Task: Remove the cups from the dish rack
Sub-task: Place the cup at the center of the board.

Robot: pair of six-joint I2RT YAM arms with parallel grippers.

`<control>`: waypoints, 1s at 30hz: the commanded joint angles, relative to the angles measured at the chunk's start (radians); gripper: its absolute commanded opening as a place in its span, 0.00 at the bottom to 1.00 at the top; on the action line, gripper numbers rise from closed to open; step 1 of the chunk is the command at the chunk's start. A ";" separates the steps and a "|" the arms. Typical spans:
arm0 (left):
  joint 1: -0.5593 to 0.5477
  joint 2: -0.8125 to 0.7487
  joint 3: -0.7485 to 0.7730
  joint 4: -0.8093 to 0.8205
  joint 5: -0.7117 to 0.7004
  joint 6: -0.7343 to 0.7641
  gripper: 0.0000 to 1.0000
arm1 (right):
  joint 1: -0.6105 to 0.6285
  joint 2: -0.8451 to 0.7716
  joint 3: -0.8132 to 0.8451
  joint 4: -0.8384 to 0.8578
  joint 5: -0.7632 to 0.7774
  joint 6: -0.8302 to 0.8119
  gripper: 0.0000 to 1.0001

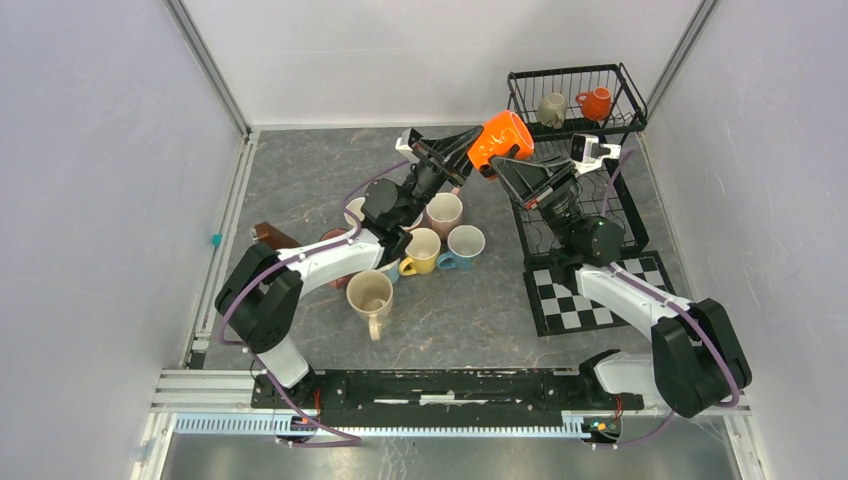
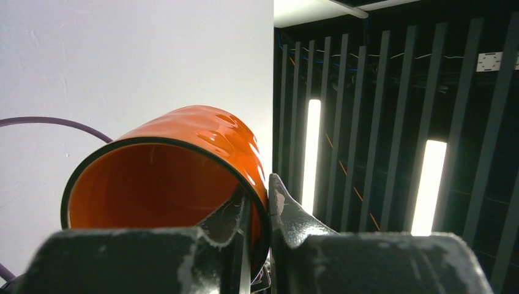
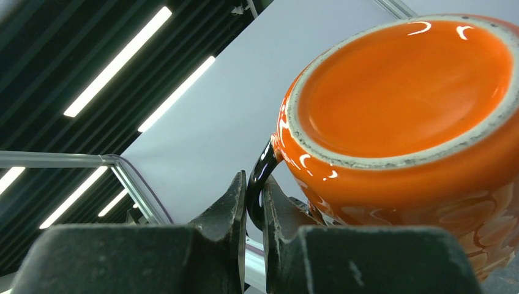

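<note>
An orange cup (image 1: 503, 138) hangs in the air between both arms, left of the dish rack (image 1: 575, 72). My left gripper (image 1: 476, 157) is shut on the wall of the orange cup (image 2: 171, 171) at its rim, one finger inside and one outside, as the left wrist view shows at the left gripper (image 2: 260, 196). My right gripper (image 1: 506, 166) is shut on its black handle (image 3: 260, 177); the orange cup's underside (image 3: 404, 92) faces that camera above the right gripper (image 3: 254, 190). A grey-olive cup (image 1: 551, 108) and a second orange cup (image 1: 596, 102) sit in the rack's upper tier.
Several cups stand on the table under the left arm: pink (image 1: 443, 212), yellow (image 1: 421, 250), light blue (image 1: 465, 243) and cream (image 1: 370, 295). A brown wedge (image 1: 272, 235) lies at the left. A checkered mat (image 1: 580, 295) lies in front of the rack.
</note>
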 commanded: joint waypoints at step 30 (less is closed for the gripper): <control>0.016 -0.136 -0.028 0.145 -0.132 0.112 0.02 | 0.019 -0.280 -0.079 -0.357 -0.007 -0.361 0.86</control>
